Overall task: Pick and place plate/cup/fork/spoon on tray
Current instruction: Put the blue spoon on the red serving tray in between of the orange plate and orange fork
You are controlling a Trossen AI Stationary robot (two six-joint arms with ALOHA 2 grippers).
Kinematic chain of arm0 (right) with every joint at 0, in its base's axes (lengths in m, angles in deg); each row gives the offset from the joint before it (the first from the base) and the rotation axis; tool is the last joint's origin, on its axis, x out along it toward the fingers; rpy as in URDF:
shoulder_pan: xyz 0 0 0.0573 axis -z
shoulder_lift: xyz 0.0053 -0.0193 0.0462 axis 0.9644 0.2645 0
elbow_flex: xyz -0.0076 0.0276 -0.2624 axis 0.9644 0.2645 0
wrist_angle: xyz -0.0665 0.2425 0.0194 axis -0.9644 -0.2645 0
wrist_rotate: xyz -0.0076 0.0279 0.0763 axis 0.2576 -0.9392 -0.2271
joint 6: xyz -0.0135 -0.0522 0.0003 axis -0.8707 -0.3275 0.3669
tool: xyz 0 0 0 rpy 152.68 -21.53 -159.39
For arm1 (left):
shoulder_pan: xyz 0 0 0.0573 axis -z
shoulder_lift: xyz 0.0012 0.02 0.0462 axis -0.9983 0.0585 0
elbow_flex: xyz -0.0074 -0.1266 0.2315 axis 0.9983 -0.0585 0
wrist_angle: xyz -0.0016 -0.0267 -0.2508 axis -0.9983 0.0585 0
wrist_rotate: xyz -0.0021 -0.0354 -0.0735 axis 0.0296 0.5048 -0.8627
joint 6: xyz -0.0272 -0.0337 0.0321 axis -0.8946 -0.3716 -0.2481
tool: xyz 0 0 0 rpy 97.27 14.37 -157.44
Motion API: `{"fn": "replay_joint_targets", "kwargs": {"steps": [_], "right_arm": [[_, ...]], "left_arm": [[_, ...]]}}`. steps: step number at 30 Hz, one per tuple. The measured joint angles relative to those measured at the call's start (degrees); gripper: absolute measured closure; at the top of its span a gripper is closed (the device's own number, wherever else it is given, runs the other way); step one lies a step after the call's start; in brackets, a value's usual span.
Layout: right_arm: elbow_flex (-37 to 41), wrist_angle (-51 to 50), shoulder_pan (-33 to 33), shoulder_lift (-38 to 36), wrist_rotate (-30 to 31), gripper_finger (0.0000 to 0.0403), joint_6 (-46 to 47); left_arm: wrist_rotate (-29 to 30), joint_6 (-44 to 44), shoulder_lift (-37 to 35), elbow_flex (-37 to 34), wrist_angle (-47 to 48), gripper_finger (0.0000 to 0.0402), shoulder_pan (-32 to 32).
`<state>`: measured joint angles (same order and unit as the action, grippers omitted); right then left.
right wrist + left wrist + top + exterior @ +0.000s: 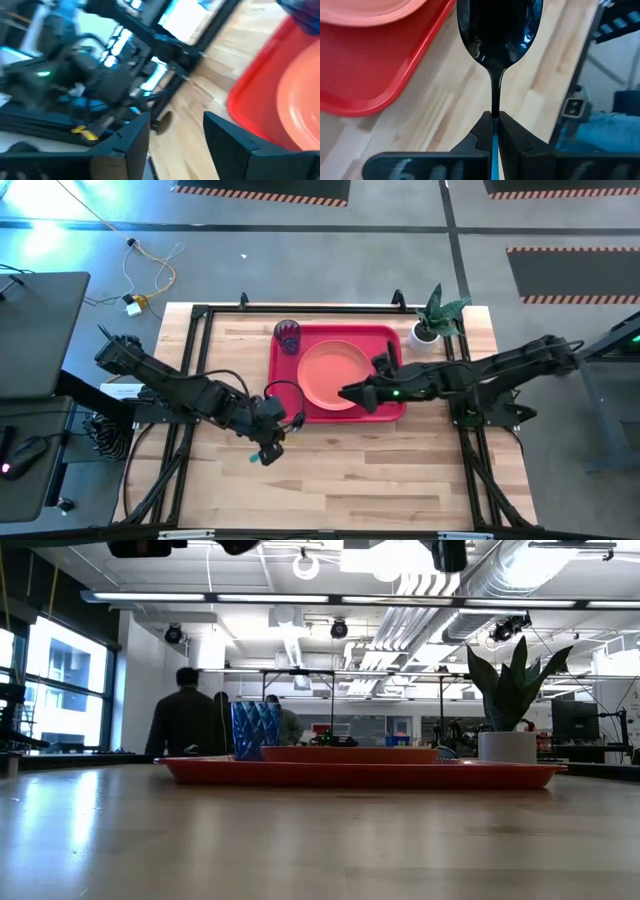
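Observation:
The red tray (385,340) lies mid-table, with the orange plate (330,375) on it and the blue cup (289,336) standing in its far left corner. The low view also shows the tray (360,773), the plate (350,753) and the cup (255,730). My left gripper (278,422) is near the tray's near left corner, shut on the spoon (499,30). My right gripper (345,393) hovers open and empty over the near part of the plate, and its wrist view shows the gap between its fingers (175,135). The fork does not show. My left gripper pinches the spoon's thin neck (495,107) between its two fingertips, just behind the dark bowl. The teal handle (495,150) sticks out past the fingers, so the fingers lie across the spoon. The bowl sticks out on the other side of the fingers over the wood beside the tray's rim (395,95).
A white pot with a green plant (430,330) stands at the tray's far right corner, and it also shows in the low view (507,745). A black frame (200,315) runs around the wooden table top. People stand in the room behind (185,720).

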<state>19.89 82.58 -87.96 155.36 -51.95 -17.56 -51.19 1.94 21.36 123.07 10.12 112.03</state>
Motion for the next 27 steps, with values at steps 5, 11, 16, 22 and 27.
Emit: {"fn": "replay_joint_targets", "kwargs": {"steps": [5, 11, 16, 22, 27], "right_arm": [[0.00, 0.67, 1.10, 4.28, -3.15, 0.0212, 4.40], [0.02, 4.89, 1.22, 9.78, -5.55, 0.0215, 9.15], [0.02, 11.05, 1.22, 13.37, -7.52, 0.0215, 10.90], [0.04, 13.83, 1.22, 16.32, -7.90, 0.0215, 12.97], [0.04, 13.49, 1.22, 17.91, -8.01, 0.0215, 14.30]], "left_arm": [[-0.34, 2.88, 0.33, 0.00, 0.20, 0.0401, -0.26], [-0.94, 7.66, 1.01, -0.02, 1.19, 0.0401, -0.68], [-1.94, 12.09, 2.56, 0.00, 3.76, 0.0401, -1.68], [-4.01, 16.08, 4.92, 0.00, 4.86, 0.0401, -3.42], [-4.63, 18.16, 7.13, -0.05, 5.87, 0.0401, -4.58]]}}
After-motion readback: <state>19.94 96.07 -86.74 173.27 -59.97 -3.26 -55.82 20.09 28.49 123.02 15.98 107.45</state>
